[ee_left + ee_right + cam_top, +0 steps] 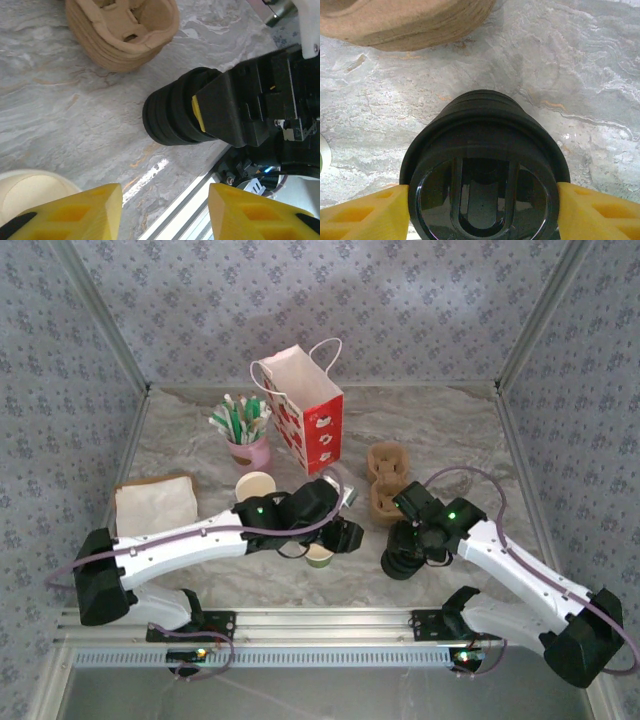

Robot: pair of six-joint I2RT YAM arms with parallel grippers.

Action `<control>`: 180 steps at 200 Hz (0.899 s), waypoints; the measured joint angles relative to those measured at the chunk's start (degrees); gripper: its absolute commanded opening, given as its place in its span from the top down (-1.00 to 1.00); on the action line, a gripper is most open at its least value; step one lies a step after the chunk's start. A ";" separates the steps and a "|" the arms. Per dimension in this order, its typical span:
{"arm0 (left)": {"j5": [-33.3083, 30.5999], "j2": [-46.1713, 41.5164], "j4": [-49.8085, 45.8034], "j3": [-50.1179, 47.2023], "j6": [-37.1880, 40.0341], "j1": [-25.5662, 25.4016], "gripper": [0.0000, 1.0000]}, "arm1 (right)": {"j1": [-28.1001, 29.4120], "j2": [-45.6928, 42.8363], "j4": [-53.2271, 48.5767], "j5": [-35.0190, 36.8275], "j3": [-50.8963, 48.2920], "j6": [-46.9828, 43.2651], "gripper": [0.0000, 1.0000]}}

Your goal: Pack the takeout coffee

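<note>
The takeout coffee (320, 557) is a small open-topped paper cup with greenish sides, standing near the table's front, just below my left gripper (338, 540). A cream rim (30, 187) beside the left finger looks like this cup; its edge (322, 157) also shows in the right wrist view. The left gripper (165, 192) is open, with bare table between its yellow fingers. My right gripper (412, 540) (483, 192) is shut on the top lid of a squat pile of black lids (398, 562) (170, 117) (482, 150), one finger pressed against each side.
A red-and-white paper bag (305, 410) stands at the back, with a pink cup of stirrers (245, 435) to its left. Stacked pulp cup carriers (387, 480) (120, 30) lie behind the lids. A white cup stack (255, 485) and napkins (155, 505) sit left. A metal rail (320, 625) runs along the front edge.
</note>
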 measured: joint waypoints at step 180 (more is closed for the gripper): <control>0.57 9.18 19.52 -6.88 -12.96 -8.28 0.13 | -4.26 -4.61 -0.28 -5.27 -1.60 -0.20 -0.46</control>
